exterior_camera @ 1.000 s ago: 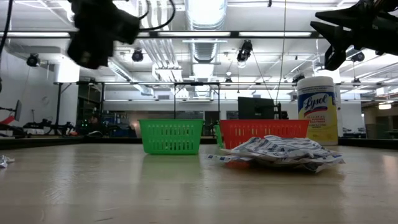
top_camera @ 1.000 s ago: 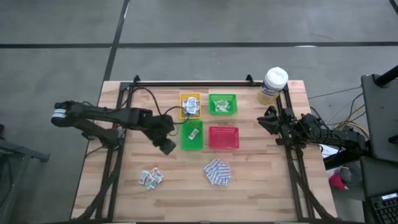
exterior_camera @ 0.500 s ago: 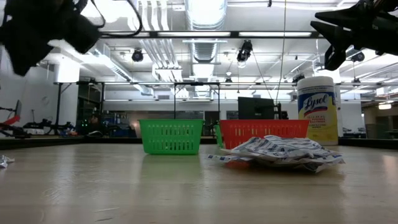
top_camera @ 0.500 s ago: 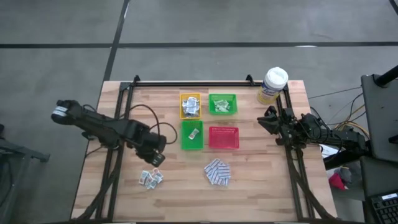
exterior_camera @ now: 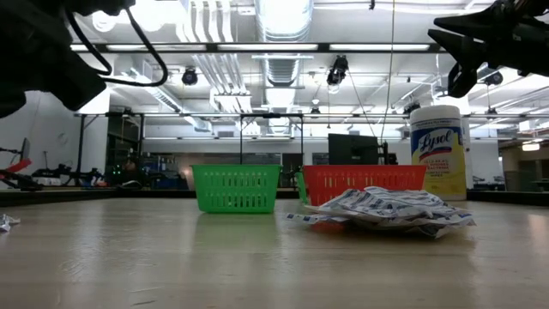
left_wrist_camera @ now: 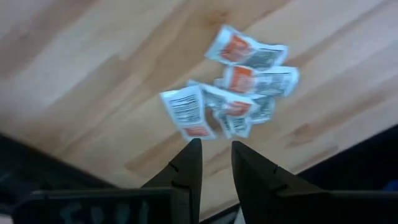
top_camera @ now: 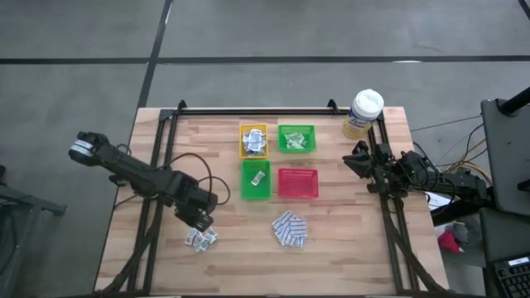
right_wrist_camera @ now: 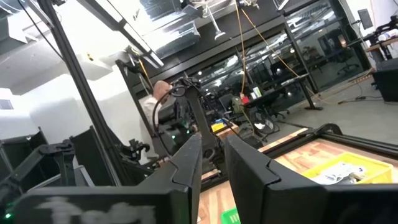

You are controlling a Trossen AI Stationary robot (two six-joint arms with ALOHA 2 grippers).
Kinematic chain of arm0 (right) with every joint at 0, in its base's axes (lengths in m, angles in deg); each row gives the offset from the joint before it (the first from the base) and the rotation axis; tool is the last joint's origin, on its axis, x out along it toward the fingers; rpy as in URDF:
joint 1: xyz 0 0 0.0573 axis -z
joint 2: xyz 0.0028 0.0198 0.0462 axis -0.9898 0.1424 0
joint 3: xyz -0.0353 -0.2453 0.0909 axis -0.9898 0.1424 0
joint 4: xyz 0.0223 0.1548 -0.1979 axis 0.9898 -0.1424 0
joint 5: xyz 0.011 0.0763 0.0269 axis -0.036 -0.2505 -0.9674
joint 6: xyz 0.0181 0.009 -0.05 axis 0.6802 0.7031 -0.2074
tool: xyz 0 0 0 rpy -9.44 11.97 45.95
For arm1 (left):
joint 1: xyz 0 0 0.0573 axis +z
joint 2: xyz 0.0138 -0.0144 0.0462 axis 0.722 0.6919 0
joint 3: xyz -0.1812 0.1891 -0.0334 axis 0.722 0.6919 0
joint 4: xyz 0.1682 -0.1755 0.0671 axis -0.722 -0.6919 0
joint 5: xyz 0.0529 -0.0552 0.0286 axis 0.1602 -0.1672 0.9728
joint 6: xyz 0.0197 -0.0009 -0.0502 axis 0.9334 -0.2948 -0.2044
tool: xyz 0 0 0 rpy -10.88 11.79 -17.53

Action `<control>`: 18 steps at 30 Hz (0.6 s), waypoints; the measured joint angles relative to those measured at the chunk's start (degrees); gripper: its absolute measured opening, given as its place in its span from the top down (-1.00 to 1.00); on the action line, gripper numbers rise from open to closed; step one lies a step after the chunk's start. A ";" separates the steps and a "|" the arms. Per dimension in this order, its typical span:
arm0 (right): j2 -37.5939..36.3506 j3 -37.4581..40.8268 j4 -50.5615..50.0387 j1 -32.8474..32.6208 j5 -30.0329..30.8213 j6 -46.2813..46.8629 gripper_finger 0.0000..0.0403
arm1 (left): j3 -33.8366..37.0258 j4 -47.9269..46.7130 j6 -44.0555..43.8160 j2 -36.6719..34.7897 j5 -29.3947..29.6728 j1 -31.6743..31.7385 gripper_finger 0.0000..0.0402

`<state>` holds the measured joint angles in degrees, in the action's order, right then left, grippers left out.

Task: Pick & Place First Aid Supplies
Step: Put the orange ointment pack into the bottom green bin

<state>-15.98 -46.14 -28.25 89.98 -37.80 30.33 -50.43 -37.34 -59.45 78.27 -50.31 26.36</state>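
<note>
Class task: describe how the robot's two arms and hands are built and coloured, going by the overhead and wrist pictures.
Both arms are dark, jointed and slim. The left arm has a pale band near its base and a looping black cable. The right arm trails thin wires. The left hand has two flat, dark, tapering fingers; the right hand looks the same.

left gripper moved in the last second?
Yes. The left gripper went from beside the green tray toward the table's front, now over the small packet pile.

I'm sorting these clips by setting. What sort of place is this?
Probably a robotics lab or workshop: exposed ceiling ducts, a wooden table with two robot arms, and desks with monitors behind.
</note>
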 joint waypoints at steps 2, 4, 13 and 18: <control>0.00 0.00 0.00 -0.02 0.02 0.04 0.66 | 0.31 2.26 -1.66 0.00 -0.01 -0.94 0.60; 0.00 0.00 0.07 0.00 0.04 0.18 0.66 | 0.34 3.12 -3.66 0.00 0.01 -2.04 0.60; 0.00 0.00 0.07 0.00 0.02 0.34 0.60 | 3.25 13.91 -21.33 0.00 5.90 -9.86 0.60; 0.01 0.00 0.07 0.00 0.02 0.25 0.63 | 4.57 14.91 -28.47 0.35 6.84 -12.62 0.60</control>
<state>-15.97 -46.14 -28.18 89.97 -37.78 30.58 -45.86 -22.43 -87.92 78.62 -43.47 13.74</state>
